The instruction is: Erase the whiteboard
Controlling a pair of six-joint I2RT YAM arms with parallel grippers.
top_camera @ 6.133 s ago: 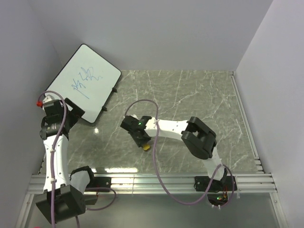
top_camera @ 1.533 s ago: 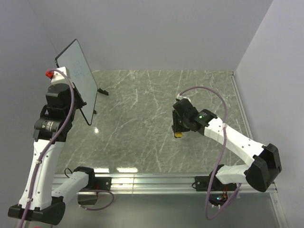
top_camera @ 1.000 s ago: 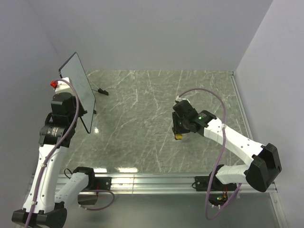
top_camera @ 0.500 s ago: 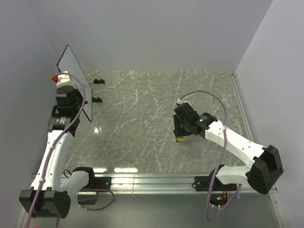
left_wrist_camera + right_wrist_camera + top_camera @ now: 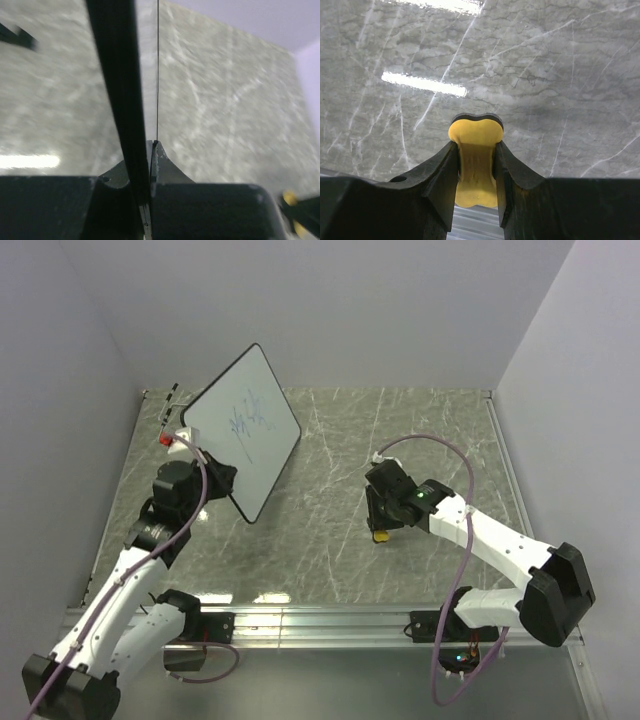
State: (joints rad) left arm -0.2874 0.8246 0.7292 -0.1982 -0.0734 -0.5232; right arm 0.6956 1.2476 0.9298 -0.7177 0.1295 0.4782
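The whiteboard (image 5: 245,430) is held up off the table at the left, tilted, its white face with blue scribbles turned toward the camera. My left gripper (image 5: 222,486) is shut on its lower edge; the left wrist view shows the whiteboard (image 5: 117,85) edge-on as a dark strip pinched in the left gripper (image 5: 149,147). At centre-right my right gripper (image 5: 380,525) hangs over the table, shut on a yellow bone-shaped eraser (image 5: 380,535). In the right wrist view, the eraser (image 5: 476,160) is squeezed at its waist by the right gripper (image 5: 476,147).
A grey marbled table (image 5: 400,450) spreads between the arms, walled on three sides. Small black stand pieces (image 5: 168,400) lie at the far left corner. A ribbed metal rail (image 5: 330,618) runs along the near edge.
My left arm has swung the whiteboard from edge-on at the far left wall to the right, so its written face now shows. The right gripper with the eraser has risen and moved to the right.
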